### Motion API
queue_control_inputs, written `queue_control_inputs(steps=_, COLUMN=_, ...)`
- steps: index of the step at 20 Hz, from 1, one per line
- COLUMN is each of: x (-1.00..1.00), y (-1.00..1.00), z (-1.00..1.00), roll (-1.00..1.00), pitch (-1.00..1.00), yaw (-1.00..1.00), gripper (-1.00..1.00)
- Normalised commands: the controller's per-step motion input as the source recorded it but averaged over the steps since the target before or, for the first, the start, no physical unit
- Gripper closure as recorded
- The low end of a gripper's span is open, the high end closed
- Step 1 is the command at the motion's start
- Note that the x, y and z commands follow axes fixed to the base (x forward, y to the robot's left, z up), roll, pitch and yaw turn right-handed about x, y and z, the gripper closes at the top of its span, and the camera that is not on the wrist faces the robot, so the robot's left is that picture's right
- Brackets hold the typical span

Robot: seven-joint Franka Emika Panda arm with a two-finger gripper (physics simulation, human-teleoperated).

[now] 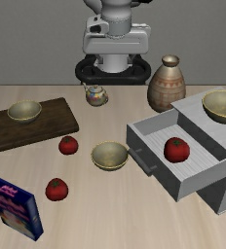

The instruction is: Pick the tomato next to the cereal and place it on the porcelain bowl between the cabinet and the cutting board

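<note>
A red tomato lies on the wooden table just right of the blue cereal box at the front left. A porcelain bowl sits between the dark cutting board and the grey cabinet, with nothing in it. A second tomato rests near the board's front corner. A third tomato lies inside the cabinet's open drawer. My gripper hangs under the folded arm at the back, above the base and far from all the tomatoes.
Another bowl stands on the cutting board, and one more bowl sits on the cabinet top. A small teapot and a brown ribbed jug stand at the back. The drawer juts out towards the middle bowl.
</note>
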Motion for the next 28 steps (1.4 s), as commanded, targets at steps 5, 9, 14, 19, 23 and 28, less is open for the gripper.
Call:
queue_control_inputs(steps=5, x=0.00, y=0.00, z=0.00, roll=0.00, pitch=0.00, yaw=-0.40, gripper=-1.00)
queue_control_inputs(steps=9, x=0.00, y=0.00, z=0.00, roll=0.00, pitch=0.00, yaw=-0.45, gripper=-1.00)
queue_control_inputs(steps=14, x=0.00, y=0.00, z=0.00, roll=0.00, pitch=0.00, yaw=-0.49, gripper=-1.00)
queue_control_inputs(steps=19, x=0.00, y=-0.60, z=0.00, roll=0.00, pitch=0.00, yaw=-0.13, gripper=-1.00)
queue_control_inputs(steps=23, x=0.00, y=-1.00, z=0.00, roll=0.00, pitch=0.00, yaw=0.00, gripper=-1.00)
queue_control_inputs(steps=28, x=0.00, y=0.00, z=-1.00, roll=0.00, pitch=0.00, yaw=0.00, gripper=-1.00)
